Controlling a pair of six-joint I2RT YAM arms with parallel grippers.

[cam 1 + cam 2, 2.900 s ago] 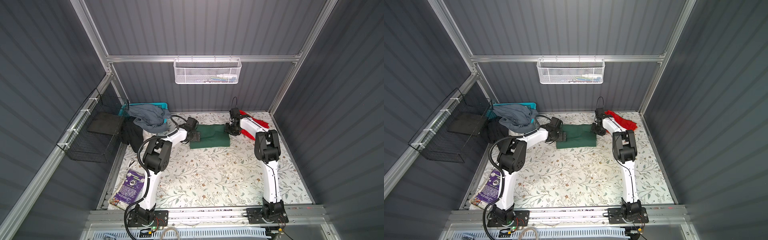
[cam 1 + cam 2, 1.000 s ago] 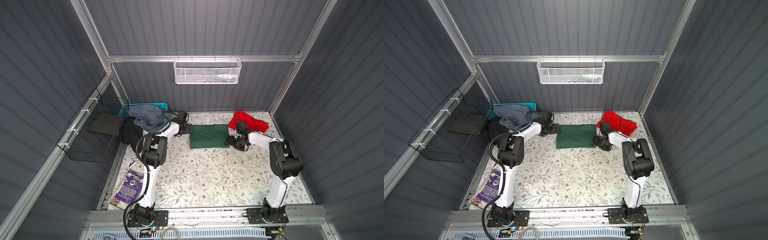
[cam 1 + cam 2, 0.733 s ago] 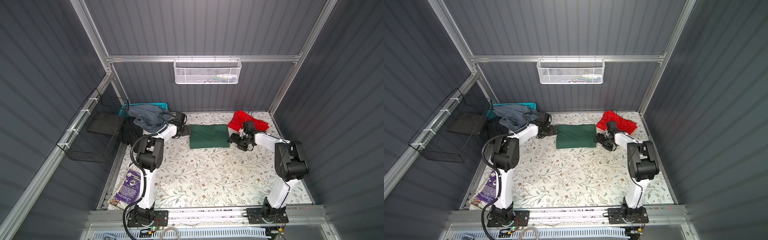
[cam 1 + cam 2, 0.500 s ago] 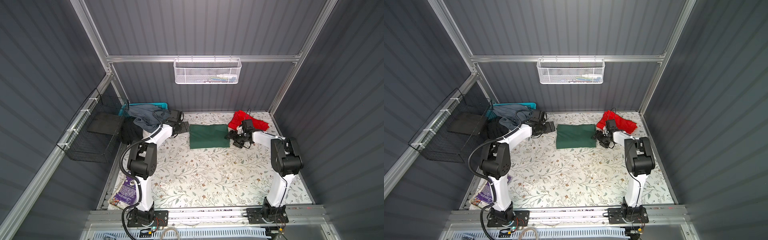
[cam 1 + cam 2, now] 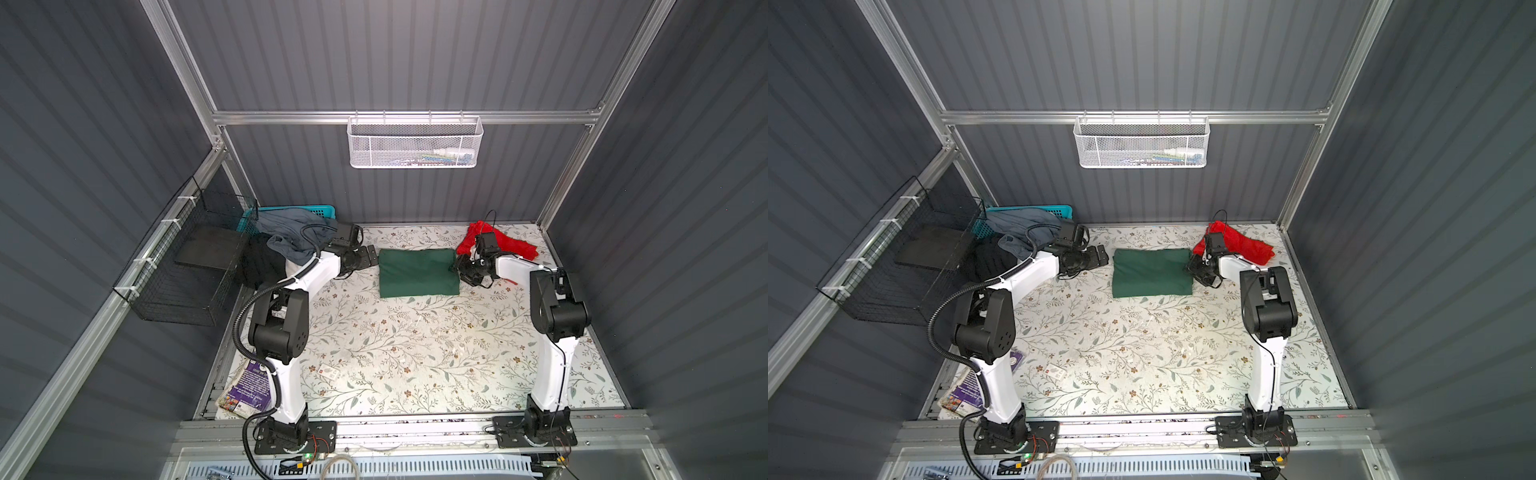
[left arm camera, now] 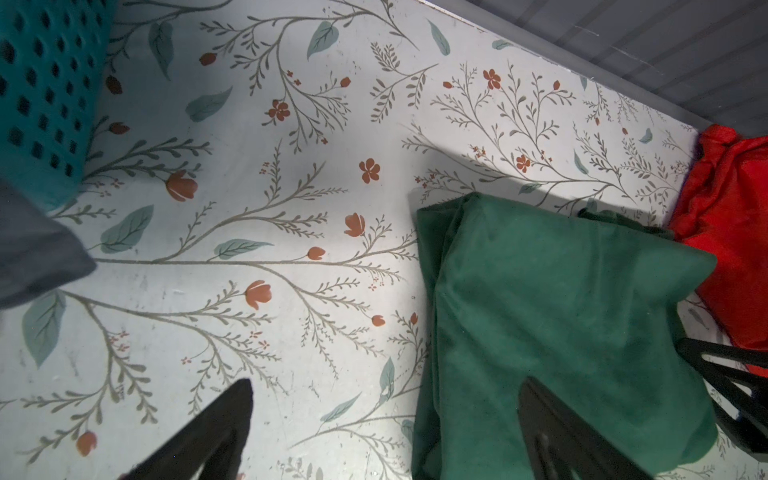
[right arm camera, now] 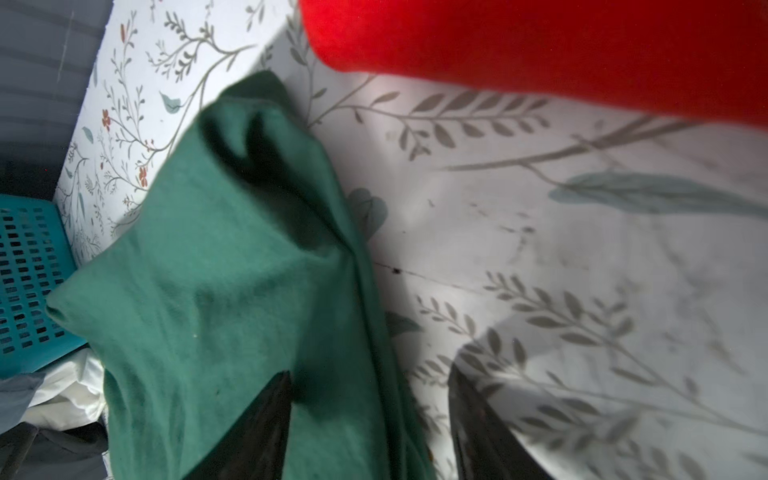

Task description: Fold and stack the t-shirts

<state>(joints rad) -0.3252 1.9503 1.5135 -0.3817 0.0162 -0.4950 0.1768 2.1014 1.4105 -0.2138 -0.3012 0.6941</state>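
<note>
Left gripper (image 5: pixel 371 258) gapes wide at the folded green t-shirt (image 5: pixel 417 272), one finger over its edge, one over the floral table (image 5: pixel 415 353), holding nothing. Right gripper (image 5: pixel 459 266), fingers half apart, straddles the opposite edge, no pinch visible. Count: one green t-shirt at the table's back, one crumpled red t-shirt (image 5: pixel 515 248) behind the right gripper.

In the right wrist view I can't tell whether the right gripper (image 7: pixel 370 374) holds the edge of the green t-shirt (image 7: pixel 232 270) — its fingers run off the picture. The red t-shirt (image 7: pixel 540 50) there is blurred and cut off. In both top views what lies in the white wire basket (image 5: pixel 415 141) is too small to name — the left arm (image 5: pixel 286 386) hides part of the purple booklet (image 5: pixel 245 386).
</note>
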